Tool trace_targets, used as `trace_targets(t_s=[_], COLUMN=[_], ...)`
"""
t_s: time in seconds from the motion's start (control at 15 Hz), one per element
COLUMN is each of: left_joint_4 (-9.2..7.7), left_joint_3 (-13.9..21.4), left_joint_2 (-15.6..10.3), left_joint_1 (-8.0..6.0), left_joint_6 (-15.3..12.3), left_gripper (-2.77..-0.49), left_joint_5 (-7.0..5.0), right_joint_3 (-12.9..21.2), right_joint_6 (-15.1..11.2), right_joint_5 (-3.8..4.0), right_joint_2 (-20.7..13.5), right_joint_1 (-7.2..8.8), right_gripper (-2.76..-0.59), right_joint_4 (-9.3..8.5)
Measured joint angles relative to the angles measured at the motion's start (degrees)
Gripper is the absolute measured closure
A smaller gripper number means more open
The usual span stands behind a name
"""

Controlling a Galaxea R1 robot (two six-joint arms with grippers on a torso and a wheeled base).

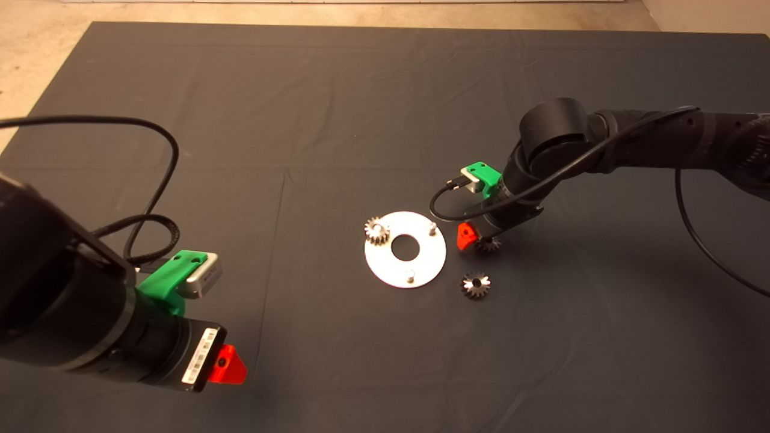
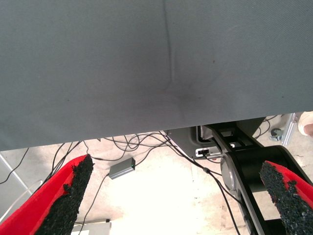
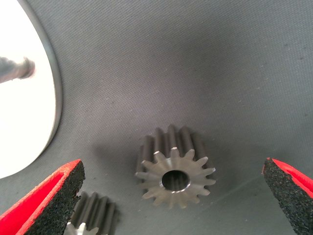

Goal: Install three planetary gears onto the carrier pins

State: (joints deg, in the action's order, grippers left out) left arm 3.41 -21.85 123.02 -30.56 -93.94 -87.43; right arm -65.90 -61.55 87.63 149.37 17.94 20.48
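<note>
A flat silver disc (image 1: 421, 264) lies mid-mat, and one planetary gear (image 1: 377, 230) sits on its far-left carrier pin. Two carrier pins (image 1: 432, 228) (image 1: 409, 276) stand bare. Just right of the disc a second gear (image 1: 487, 243) (image 3: 173, 169) lies flat on the mat, and my right gripper (image 1: 481, 239) (image 3: 173, 163) hangs over it, open, one finger on each side without touching. A third gear (image 1: 475, 284) (image 3: 93, 215) lies a little nearer the front edge. The right wrist view also catches the disc's rim (image 3: 29, 122) and one pin (image 3: 17, 68). My left gripper (image 1: 225, 367) (image 2: 176, 166) is parked at the lower left, open and holding nothing.
The dark mat (image 1: 301, 120) covers the table, with a light floor beyond its far edge. In the left wrist view, the mat's edge hangs over a floor with cables, a small grey box (image 2: 121, 169) and black robot parts (image 2: 244, 166).
</note>
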Motion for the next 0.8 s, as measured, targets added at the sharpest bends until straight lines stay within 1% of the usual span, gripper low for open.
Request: trace_targets(t_s=[0.13, 0.2, 0.27, 0.4, 0.53, 0.67, 0.8], left_joint_4=[0.00, 0.00, 0.00, 0.00, 0.00, -0.02, -0.04], left_joint_3=[0.00, 0.00, 0.00, 0.02, 0.22, 0.24, 0.24], left_joint_2=[-0.62, -0.99, -1.21, -1.46, -1.66, -1.85, -1.93], left_joint_1=[0.00, 0.00, 0.00, 0.00, -0.28, -0.28, -0.28], left_joint_6=[0.26, 0.39, 0.53, 0.87, 1.06, 1.31, 1.50], left_gripper=[-2.47, -2.47, -2.47, -2.47, -2.47, -2.47, -2.47], left_joint_5=[0.00, -0.02, -0.02, -0.02, 0.00, 0.00, -0.02], right_joint_3=[-0.13, -0.26, -0.38, -0.41, -0.52, -0.60, -0.72], right_joint_6=[0.00, 0.00, 0.00, 0.00, -0.02, -0.07, -0.24], right_joint_5=[0.00, -0.02, 0.00, 0.00, 0.00, 0.00, 0.00], right_joint_2=[-0.01, -0.01, -0.06, -0.34, -0.67, -0.83, -1.00], right_joint_1=[0.00, 0.00, 0.00, 0.00, 0.00, -0.01, -0.01], right_gripper=[-2.69, -2.65, -2.54, -2.53, -2.40, -2.40, -2.26], right_joint_4=[0.22, 0.29, 0.33, 0.33, 0.40, 0.41, 0.44])
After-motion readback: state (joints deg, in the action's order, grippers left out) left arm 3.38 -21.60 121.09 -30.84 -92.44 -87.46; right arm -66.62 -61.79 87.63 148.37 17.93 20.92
